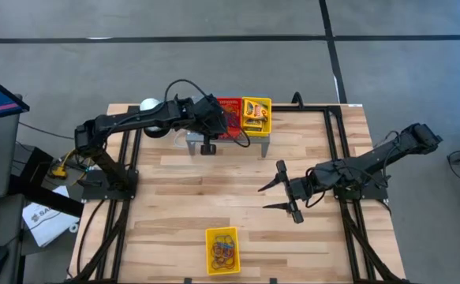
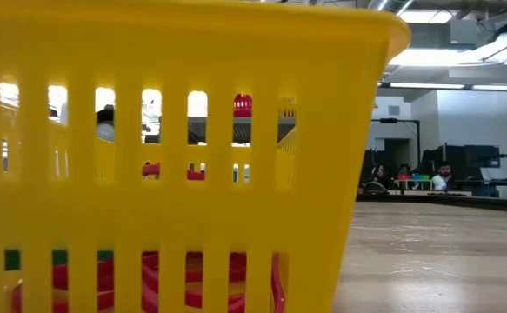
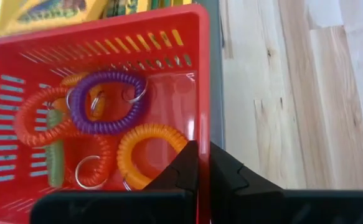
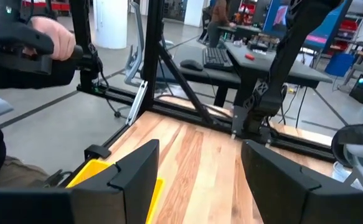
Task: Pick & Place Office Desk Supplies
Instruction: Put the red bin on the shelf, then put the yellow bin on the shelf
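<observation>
On a grey stand at the table's far middle sits a red tray (image 1: 228, 110) holding spiral loops: purple (image 3: 106, 102), orange (image 3: 147, 149), red (image 3: 38, 121) and green (image 3: 55, 152). Next to it is a yellow tray (image 1: 256, 116) with printed packets. My left gripper (image 3: 203, 168) is shut on the red tray's wall (image 3: 201, 93), beside the orange loop, with the rim between its fingers. My right gripper (image 1: 281, 193) waits open above the table's right middle. A yellow basket (image 1: 222, 250) by the near edge holds more loops (image 2: 149, 278).
A white round object (image 1: 149, 106) stands at the far left, behind my left arm. Black frame rails (image 1: 336, 150) run along the table's sides. Bare wood (image 1: 214, 181) lies between the stand and the basket. A person's hand (image 4: 50, 34) shows beyond the table.
</observation>
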{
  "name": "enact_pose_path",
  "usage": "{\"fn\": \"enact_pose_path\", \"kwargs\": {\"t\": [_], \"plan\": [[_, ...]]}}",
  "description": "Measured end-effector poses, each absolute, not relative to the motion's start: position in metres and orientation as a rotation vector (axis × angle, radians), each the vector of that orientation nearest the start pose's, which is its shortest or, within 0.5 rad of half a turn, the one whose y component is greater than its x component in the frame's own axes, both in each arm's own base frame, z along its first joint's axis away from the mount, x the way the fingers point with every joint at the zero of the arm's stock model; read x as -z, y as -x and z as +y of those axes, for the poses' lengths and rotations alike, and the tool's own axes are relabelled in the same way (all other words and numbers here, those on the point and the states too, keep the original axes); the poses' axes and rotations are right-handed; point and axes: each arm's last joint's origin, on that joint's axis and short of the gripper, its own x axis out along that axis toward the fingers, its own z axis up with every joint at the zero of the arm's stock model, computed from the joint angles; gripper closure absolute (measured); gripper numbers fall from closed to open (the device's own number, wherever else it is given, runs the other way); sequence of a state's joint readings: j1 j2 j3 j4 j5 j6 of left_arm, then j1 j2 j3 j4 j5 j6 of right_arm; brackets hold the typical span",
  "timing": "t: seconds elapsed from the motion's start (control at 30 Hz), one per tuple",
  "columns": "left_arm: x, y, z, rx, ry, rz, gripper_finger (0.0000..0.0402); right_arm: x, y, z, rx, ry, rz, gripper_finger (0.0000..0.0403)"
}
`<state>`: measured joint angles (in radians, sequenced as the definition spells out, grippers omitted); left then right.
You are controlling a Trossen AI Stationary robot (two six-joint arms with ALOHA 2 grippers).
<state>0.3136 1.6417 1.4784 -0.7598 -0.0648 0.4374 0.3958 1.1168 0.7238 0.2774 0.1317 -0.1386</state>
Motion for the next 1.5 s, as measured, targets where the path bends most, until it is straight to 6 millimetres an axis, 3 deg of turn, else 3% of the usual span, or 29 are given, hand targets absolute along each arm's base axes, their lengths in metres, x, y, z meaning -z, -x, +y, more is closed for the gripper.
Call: {"fn": "enact_pose_path", "kwargs": {"t": [0.4,0.83,1.17,1.5], "plan": [[-0.308,-0.334,0.111,-0.152,-0.287,0.967,0.0379,-0.289,-0.231,0.093,-0.272,0.165,0.114,0.0179],[-0.310,-0.336,0.112,-0.168,-0.280,0.931,0.0279,-0.288,-0.231,0.092,-0.273,0.170,0.131,0.0179],[-0.334,-0.329,0.109,-0.190,-0.279,0.863,0.0213,-0.284,-0.231,0.092,-0.273,0.171,0.135,0.0179],[-0.360,-0.308,0.100,-0.218,-0.277,0.811,0.0198,-0.282,-0.231,0.089,-0.259,0.165,0.112,0.0179]]}}
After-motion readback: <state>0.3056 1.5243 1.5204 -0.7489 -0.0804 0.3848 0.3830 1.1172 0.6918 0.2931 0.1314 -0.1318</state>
